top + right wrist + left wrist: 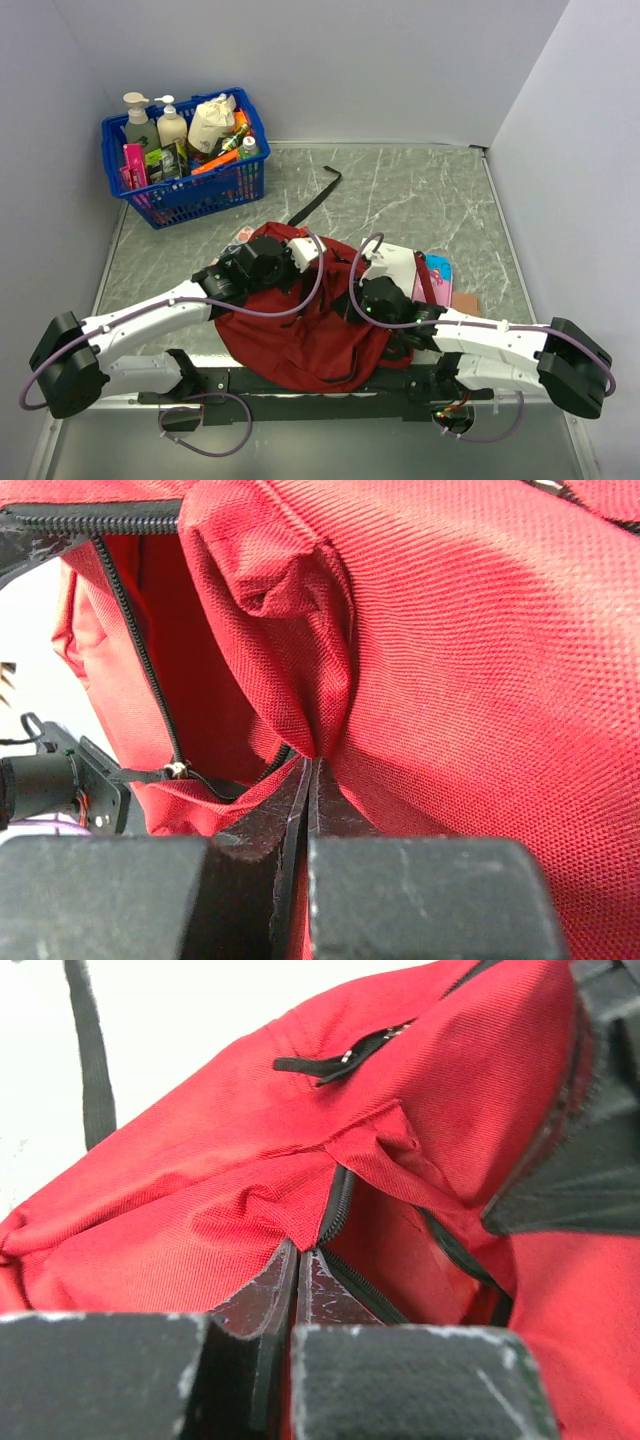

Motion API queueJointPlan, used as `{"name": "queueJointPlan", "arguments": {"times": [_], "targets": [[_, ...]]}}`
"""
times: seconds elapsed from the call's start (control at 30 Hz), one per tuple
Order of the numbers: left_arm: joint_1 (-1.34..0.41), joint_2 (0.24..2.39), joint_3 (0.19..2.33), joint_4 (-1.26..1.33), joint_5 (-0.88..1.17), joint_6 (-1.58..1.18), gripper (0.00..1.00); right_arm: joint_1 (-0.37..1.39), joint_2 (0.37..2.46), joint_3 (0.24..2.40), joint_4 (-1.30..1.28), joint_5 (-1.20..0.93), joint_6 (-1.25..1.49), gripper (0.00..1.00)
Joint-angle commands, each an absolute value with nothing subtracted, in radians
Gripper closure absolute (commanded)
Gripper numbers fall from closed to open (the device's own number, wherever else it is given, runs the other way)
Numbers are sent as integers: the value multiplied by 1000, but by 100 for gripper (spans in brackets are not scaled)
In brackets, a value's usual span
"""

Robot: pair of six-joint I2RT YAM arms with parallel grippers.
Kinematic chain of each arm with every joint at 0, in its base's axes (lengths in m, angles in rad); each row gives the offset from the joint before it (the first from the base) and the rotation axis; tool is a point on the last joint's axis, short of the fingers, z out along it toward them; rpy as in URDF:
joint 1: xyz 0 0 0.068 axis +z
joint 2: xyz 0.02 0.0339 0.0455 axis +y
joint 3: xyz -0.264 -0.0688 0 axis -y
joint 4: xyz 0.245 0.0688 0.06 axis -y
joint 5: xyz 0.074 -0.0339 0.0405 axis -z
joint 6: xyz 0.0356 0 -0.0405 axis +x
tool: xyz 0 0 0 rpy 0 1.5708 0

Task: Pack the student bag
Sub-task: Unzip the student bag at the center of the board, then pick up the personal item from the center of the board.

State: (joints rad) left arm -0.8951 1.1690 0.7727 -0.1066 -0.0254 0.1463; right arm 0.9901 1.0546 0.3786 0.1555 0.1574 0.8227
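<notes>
Grey marbled tabletop (420, 200), pale walls around. Far left: blue basket (200, 195) of bottles, well apart from the student bag (300, 345). Left of centre: left gripper (297, 1252), fingers pressed together on a fold of red bag fabric beside the open zipper (336, 1205). Centre, near edge: student bag, lying between both arms, black strap (318, 195) trailing toward the far wall. Right of centre: right gripper (310, 765), pinched closed on another fold at the bag's opening. Just right of the bag: pink and blue item (440, 275), partly hidden.

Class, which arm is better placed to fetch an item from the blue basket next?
Left, probably. The left pincer and right pincer both pinch the student bag, but the blue basket stands far left, nearer the left one.
</notes>
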Motion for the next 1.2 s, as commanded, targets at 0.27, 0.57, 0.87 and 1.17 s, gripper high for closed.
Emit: {"name": "queueJointPlan", "arguments": {"times": [0.27, 0.57, 0.87, 1.17], "targets": [[-865, 1049, 759, -98, 71, 193, 99, 898, 718, 600, -496, 526, 879, 1], [-864, 1019, 732, -100, 86, 210, 99, 327, 845, 769, -901, 389, 861, 0], [-864, 1009, 733, -117, 75, 221, 99, -116, 896, 735, -888, 357, 748, 0], [-861, 1037, 779, -187, 37, 224, 99, -331, 1055, 698, -864, 321, 787, 0]]}}
